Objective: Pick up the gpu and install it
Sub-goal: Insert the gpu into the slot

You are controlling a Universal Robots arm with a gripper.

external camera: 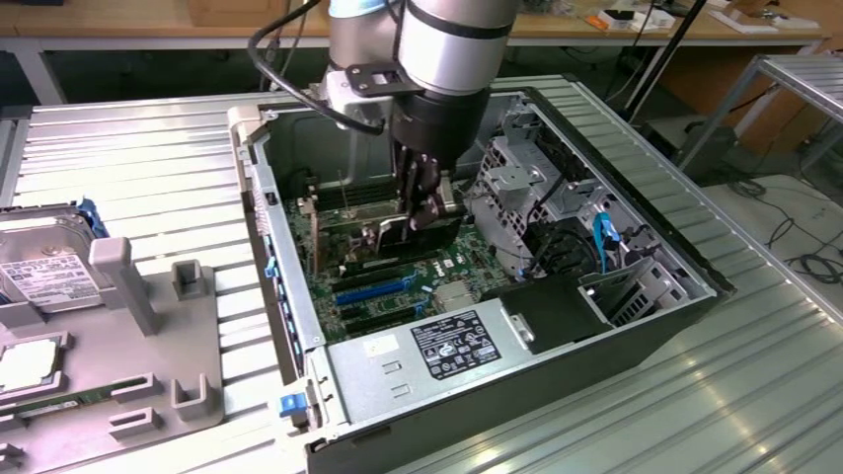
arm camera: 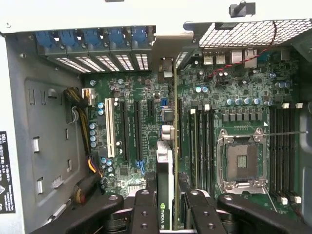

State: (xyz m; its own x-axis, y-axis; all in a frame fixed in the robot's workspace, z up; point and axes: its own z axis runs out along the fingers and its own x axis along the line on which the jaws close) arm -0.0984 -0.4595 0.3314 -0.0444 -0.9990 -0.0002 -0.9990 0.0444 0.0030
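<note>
**Fingers clamped on the gpu inside the open case**

Fingers of the gripper are partly closed from my seat here, one black pad on each side of the gpu, with the card pinched between them. I read that as a firm hold on the card, not a gap.

On the wrist view I see the gpu edge-on. Its thin green board edge runs away from the gripper across the motherboard. Its silver bracket end points toward the row of blue slot latches at the rear wall. The card stands upright between the black expansion slots and the memory slots, with the white slot a few slots off to one side. I cannot tell whether its lower edge is seated in a slot or just above one.

On the exterior view the gripper reaches straight down into the computer case, which lies on its side. The gpu shows dark below it, over the board. The power supply sits at the near end of the case. A hard drive rests on the grey fixture at the exterior view's left, well apart from the case.
</note>
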